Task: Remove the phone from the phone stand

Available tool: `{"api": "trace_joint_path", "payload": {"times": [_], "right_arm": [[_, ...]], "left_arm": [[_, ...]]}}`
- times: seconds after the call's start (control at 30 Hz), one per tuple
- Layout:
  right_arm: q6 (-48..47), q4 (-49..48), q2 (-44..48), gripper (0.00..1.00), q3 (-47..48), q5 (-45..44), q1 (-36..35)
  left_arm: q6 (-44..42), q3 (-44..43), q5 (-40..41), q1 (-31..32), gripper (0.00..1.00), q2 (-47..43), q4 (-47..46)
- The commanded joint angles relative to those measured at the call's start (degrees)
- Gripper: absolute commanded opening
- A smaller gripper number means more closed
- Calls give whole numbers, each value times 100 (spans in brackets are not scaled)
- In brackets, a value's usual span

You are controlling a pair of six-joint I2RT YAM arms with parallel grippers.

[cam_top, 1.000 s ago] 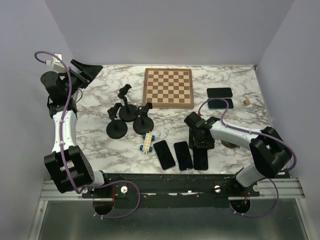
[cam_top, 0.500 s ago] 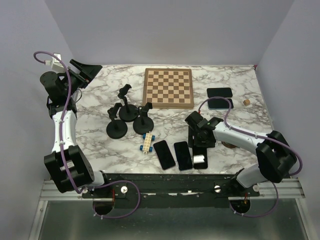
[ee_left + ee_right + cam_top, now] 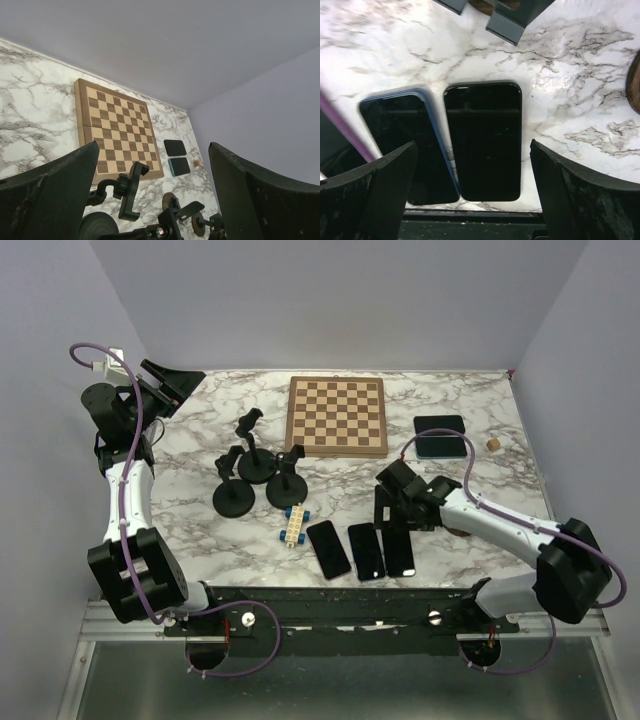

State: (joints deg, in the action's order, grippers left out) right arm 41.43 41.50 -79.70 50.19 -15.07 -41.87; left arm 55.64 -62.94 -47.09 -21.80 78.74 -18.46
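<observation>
Spread empty over the black phone (image 3: 482, 140) at the table (image 3: 190, 440) edge, 6 o'clock, the right gripper (image 3: 397, 512) could sweep it off by retreating low.

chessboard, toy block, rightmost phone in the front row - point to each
chessboard (image 3: 337, 416), top view, centre of the board
toy block (image 3: 294, 524), top view, middle of its white-and-blue body
rightmost phone (image 3: 401, 558), top view, middle of its screen
</observation>
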Motion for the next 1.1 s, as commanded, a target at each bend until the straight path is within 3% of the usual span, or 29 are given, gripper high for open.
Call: {"api": "trace_joint_path", "payload": {"times": [0.0, 0.57, 0.8, 1.07], "right_arm": [[-89, -216, 788, 100, 107, -70, -56], [-1195, -1183, 4910, 100, 529, -901, -53], [-1419, -1056, 5543, 100, 922, -1132, -58], [-1505, -1350, 6071, 100, 673, -1156, -58]], "left_arm": [[26, 58, -126, -43, 99, 42, -176], [29, 89, -118, -43, 98, 1, -222], [-26, 80, -106, -43, 99, 0, -176], [-70, 71, -96, -43, 99, 27, -141]]}}
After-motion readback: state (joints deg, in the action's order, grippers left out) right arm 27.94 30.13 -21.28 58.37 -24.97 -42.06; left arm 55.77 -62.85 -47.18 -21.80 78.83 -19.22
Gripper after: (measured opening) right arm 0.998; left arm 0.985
